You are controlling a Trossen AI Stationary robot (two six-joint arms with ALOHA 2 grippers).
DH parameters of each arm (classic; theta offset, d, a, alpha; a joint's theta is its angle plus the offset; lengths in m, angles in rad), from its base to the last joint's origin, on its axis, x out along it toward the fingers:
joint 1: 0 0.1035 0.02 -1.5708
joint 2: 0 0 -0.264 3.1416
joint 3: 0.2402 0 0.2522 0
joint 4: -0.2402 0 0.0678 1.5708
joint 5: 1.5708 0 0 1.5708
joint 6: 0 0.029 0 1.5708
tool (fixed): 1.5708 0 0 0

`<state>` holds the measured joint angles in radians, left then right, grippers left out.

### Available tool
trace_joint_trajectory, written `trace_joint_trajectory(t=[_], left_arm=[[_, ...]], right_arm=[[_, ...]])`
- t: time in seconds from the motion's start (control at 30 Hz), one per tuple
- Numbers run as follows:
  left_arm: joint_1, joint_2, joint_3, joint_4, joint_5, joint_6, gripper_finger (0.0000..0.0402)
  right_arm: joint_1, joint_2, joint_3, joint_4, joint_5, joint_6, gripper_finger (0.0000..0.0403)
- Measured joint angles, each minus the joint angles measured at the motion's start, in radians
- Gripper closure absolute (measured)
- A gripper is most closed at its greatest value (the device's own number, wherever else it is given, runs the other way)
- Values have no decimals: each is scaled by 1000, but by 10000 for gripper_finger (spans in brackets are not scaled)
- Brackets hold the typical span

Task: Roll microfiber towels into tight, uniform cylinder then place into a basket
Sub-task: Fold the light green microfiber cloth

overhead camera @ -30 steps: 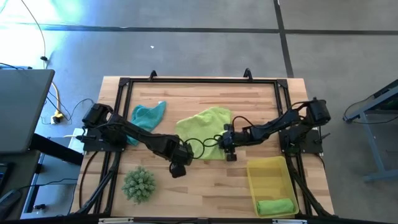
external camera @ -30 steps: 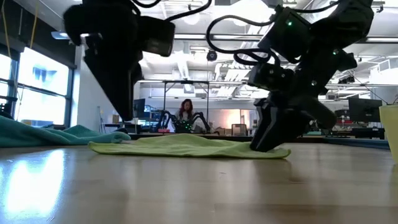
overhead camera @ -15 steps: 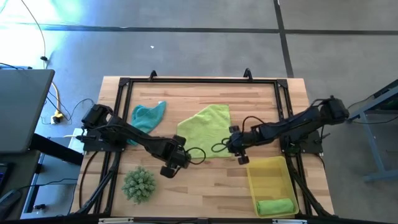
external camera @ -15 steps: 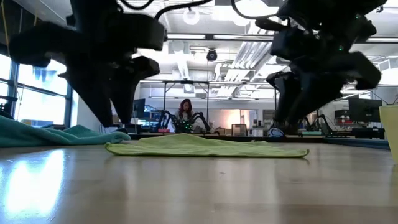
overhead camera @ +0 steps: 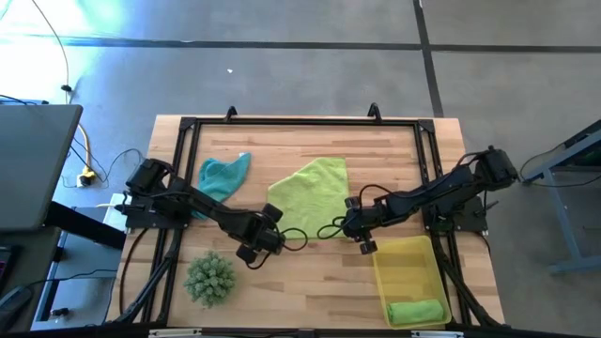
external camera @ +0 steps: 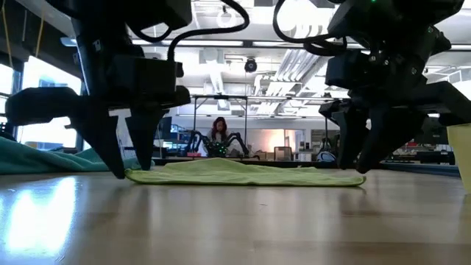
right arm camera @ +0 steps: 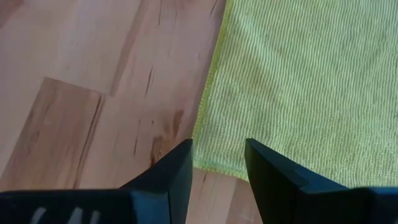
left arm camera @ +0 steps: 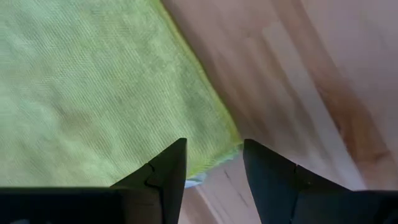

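Note:
A bright green towel (overhead camera: pixel 308 195) lies spread flat on the middle of the table. My left gripper (external camera: pixel 131 171) points down, open, at the towel's near left corner (left arm camera: pixel 217 140), a finger on each side of it. My right gripper (external camera: pixel 355 168) also points down, open, at the near right corner (right arm camera: pixel 208 149). A teal towel (overhead camera: pixel 223 175) lies crumpled at the far left. The yellow basket (overhead camera: pixel 394 268) stands at the near right, and a rolled pale green towel (overhead camera: pixel 416 310) lies in its near end. My left gripper's fingertips (external camera: pixel 118 173) reach table height beside the green towel's corner; I cannot tell whether they touch the cloth. My right gripper's fingertips (external camera: pixel 364 168) stand at the towel's other near corner; whether they touch it I cannot tell.
A spiky green plant-like ball (overhead camera: pixel 210 278) sits at the near left, close to my left arm. A black frame (overhead camera: pixel 300 122) runs round the table. Bare wood (overhead camera: pixel 310 282) lies between the ball and the basket. A person (external camera: pixel 219 136) shows far off in the room.
My right gripper has gone toward the table's near right, rising off the green towel and coming down again at its corner; the towel's right end now lies farther right and flatter. My left gripper has rolled about and sunk to the table at the near left corner.

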<state>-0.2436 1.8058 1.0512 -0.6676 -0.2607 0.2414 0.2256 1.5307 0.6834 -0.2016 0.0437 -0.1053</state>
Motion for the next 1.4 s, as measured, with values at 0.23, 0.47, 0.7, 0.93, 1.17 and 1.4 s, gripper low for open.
trace_joint_trajectory(t=[0.23,0.47,0.7,0.93,1.17,1.4], left_arm=[[-1,51,6,37,-2,25,276],[-2,55,7,37,-4,-79,344],[-2,57,6,39,5,-150,396],[-6,57,6,41,1,-164,399],[-7,58,5,43,-5,-224,399],[-7,59,5,44,-7,-231,399]], right_arm=[[0,0,0,-13,-22,1,265],[16,0,1,-13,-38,-28,265],[61,0,2,-27,-62,-148,265],[84,0,2,-20,42,-154,265],[82,5,2,-20,75,-115,265],[90,1,79,-78,77,-61,265]])
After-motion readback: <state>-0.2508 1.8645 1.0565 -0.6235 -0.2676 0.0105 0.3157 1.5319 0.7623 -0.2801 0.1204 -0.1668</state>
